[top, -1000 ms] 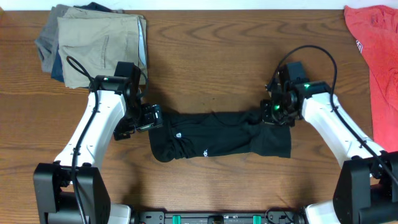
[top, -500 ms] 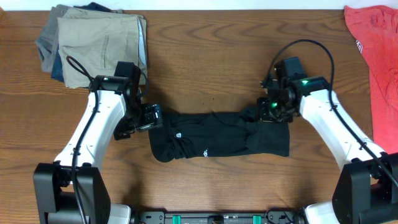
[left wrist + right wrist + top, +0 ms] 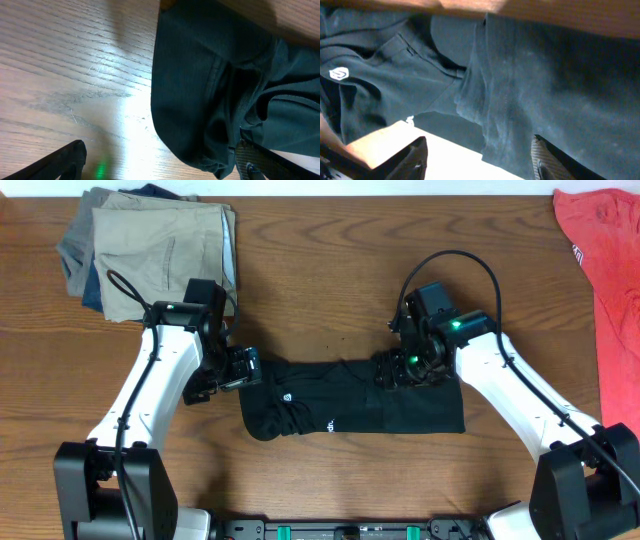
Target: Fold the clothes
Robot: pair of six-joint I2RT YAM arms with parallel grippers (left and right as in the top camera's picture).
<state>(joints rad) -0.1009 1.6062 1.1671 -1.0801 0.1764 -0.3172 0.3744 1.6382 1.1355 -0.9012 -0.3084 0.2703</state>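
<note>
The clothes (image 3: 350,405) are one black garment lying as a long strip across the middle of the table, its white round logo (image 3: 288,394) near the left end. My left gripper (image 3: 243,368) stands open at the strip's upper left corner. In the left wrist view the rounded cloth end (image 3: 200,100) lies between its wide-apart fingers (image 3: 65,160), nearer the right one. My right gripper (image 3: 393,371) hovers open over the upper edge right of centre. In the right wrist view folded black cloth (image 3: 520,90) lies under its spread fingertips (image 3: 545,160), the logo off at the far left.
A stack of tan, grey and blue folded trousers (image 3: 150,250) sits at the back left, close behind my left arm. A red-coral shirt (image 3: 605,260) lies at the far right edge. Bare wooden table (image 3: 330,270) stretches behind the garment.
My right gripper has travelled left along the garment's upper edge, from the right end toward the middle, and has opened from shut. The left arm has stayed still.
</note>
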